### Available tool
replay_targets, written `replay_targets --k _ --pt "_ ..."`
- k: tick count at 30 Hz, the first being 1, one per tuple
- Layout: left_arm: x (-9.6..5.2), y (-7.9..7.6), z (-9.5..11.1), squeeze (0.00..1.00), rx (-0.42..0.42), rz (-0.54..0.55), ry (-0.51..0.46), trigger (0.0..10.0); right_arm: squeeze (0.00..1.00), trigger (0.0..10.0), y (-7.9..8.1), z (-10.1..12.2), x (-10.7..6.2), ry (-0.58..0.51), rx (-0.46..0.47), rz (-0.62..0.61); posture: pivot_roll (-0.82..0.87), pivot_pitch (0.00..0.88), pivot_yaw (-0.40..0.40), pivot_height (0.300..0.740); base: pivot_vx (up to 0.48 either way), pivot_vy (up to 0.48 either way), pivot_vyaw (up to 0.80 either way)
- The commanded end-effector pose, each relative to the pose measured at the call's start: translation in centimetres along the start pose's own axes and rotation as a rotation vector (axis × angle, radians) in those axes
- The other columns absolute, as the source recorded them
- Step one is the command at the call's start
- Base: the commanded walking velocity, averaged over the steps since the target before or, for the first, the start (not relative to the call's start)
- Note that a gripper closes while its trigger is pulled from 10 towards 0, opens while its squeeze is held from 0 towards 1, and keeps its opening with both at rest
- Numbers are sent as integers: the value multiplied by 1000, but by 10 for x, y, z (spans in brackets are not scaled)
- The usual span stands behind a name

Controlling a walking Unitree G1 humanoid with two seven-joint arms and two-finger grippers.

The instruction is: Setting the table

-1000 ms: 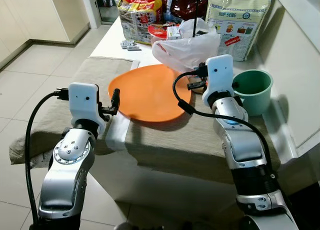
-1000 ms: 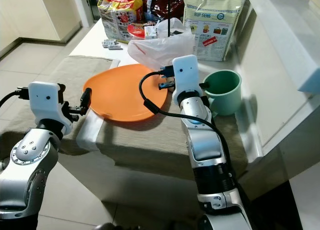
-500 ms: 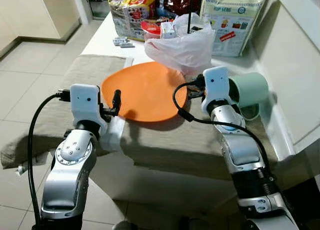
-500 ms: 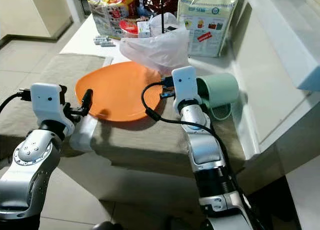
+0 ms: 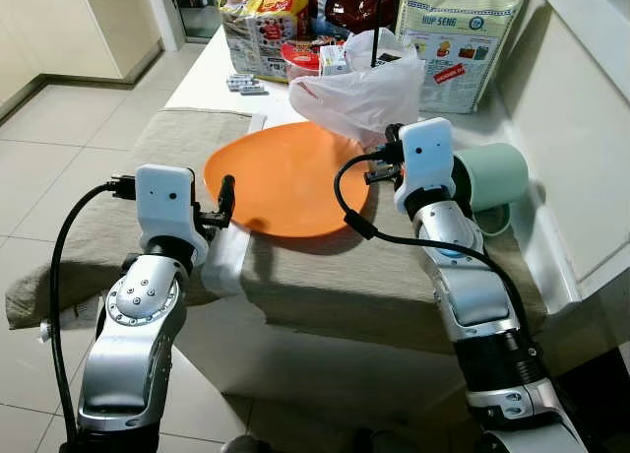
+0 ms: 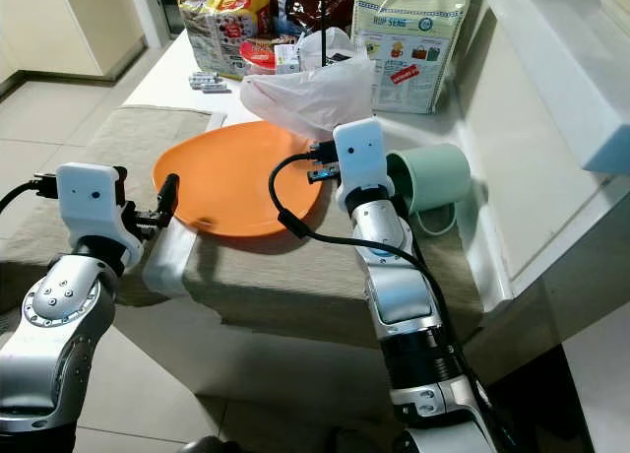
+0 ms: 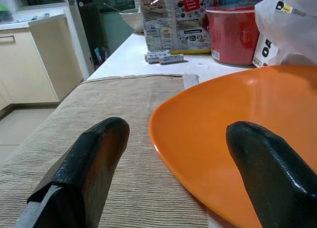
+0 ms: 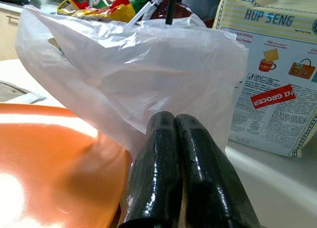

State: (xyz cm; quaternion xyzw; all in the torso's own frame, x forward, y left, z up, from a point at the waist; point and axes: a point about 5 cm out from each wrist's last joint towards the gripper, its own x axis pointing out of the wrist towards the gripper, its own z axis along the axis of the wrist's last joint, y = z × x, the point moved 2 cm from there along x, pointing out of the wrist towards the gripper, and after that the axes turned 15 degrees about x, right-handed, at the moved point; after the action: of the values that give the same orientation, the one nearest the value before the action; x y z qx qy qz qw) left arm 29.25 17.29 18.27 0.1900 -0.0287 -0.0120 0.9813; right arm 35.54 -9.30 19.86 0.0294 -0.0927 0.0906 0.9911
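The orange plate [image 5: 285, 177] lies flat on the beige table runner [image 5: 128, 172], its far rim just beside a white plastic bag [image 5: 364, 74]. Its near-left rim sits below the spread fingers of the left gripper [image 7: 173, 173], which is open and level above the tabletop; one finger hangs over the plate, the other over the cloth. That arm is the nearer for a rim grasp, but it must first go down to the rim and turn to pinch it.

The right gripper [image 8: 181, 173] has its fingers pressed together, empty, pointing over the plate's right edge toward the bag. Just right of that wrist, a green mug [image 5: 489, 177] lies tipped on its side, mouth hidden behind the wrist. It will probably need righting. Snack packets [image 5: 256, 20] crowd the far end.
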Motion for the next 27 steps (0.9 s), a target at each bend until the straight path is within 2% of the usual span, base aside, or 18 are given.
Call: replay_targets --k 1,6,10,13,17,22,27 --pt "1 -1 1 0 16 -7 -7 10000 0 10000 0 -5 -2 7 12 0 -17 76 39 740 0 0 0" --pt "0 -4 2 0 21 -20 -12 10000 0 10000 1 -13 -6 29 26 17 -17 79 36 740 0 0 0" --pt "0 -3 2 0 27 -21 -17 10000 0 10000 2 -14 -7 28 31 22 -15 79 34 740 0 385 0" --pt "0 -4 3 0 31 -26 -19 10000 0 10000 2 -17 -7 39 29 16 -16 79 34 740 0 480 -783" --pt "0 -4 3 0 35 -24 -19 10000 0 10000 1 -19 -8 42 17 7 -17 79 34 740 0 0 -778" --pt "-1 -3 1 0 35 -26 -14 10000 0 10000 1 -20 -8 47 -2 8 -18 80 35 740 0 0 0" --pt "-2 -4 1 0 32 -29 -12 10000 0 10000 0 -21 -9 45 0 -3 -18 81 34 740 0 0 -350"
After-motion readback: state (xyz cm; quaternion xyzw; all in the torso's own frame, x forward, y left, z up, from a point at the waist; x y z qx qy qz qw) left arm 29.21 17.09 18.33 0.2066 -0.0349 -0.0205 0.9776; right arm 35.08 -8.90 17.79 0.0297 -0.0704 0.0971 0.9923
